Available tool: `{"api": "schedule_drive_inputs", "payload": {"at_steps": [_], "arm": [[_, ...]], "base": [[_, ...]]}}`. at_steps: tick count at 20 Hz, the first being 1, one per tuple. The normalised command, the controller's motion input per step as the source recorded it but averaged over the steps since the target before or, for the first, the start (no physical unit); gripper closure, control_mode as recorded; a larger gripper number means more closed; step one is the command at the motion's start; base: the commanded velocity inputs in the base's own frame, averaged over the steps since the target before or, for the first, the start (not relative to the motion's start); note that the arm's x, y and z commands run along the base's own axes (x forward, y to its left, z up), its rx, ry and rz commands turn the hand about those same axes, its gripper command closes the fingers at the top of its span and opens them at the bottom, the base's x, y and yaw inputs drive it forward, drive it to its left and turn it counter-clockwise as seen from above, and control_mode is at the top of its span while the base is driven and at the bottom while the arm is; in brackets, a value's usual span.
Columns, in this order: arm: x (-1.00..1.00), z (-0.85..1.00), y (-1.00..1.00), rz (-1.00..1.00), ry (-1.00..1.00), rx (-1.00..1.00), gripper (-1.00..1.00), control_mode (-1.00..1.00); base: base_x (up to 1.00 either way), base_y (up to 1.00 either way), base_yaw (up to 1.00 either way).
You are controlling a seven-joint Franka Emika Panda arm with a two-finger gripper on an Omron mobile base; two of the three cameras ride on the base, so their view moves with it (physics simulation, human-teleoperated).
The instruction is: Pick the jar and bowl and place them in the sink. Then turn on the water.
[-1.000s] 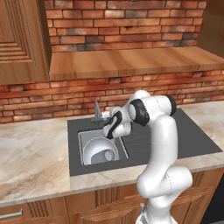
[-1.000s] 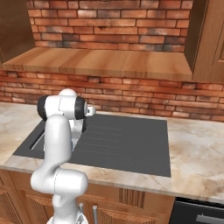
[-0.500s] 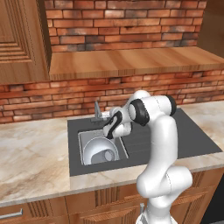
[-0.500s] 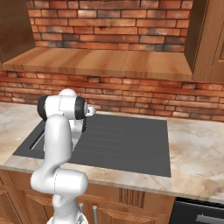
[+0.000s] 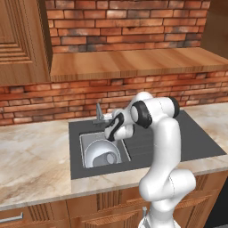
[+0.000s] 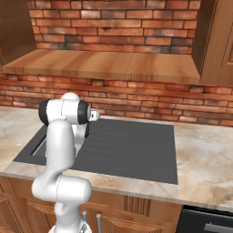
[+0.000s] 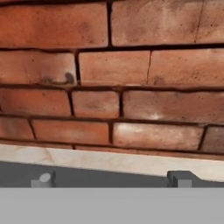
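Beside the faucet (image 5: 99, 115), above the sink (image 5: 89, 139) holding bowl (image 5: 99, 153) and jar (image 5: 110, 158), hovered unchanged, gripper (image 5: 107, 133) fingers spread, empty; water apparently not yet on.

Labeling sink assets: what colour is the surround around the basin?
Dark grey, flat; the sink surround shows best in the left base view, set in pale marble counter.

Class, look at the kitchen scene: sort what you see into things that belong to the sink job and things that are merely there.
Belong to the job:
- bowl, in the sink
- jar, inside the bowl
- faucet behind the basin
- tool, open, near the faucet

Merely there:
- brick wall
- wooden shelf
- marble counter
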Motion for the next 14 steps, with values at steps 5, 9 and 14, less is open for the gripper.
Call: {"api": "schedule_drive_inputs", "payload": {"at_steps": [5,9,14], "arm": [[0.10,0.00,-0.71,-0.04,0.00,0.00,-1.00,-1.00],[0.13,0.00,-0.73,-0.03,0.00,0.00,-1.00,-1.00],[0.17,0.00,-0.80,-0.01,0.00,0.00,-1.00,-1.00]], "base": [[0.00,0.00,0.00],[0.00,0.00,0.00],[0.00,0.00,0.00]]}}
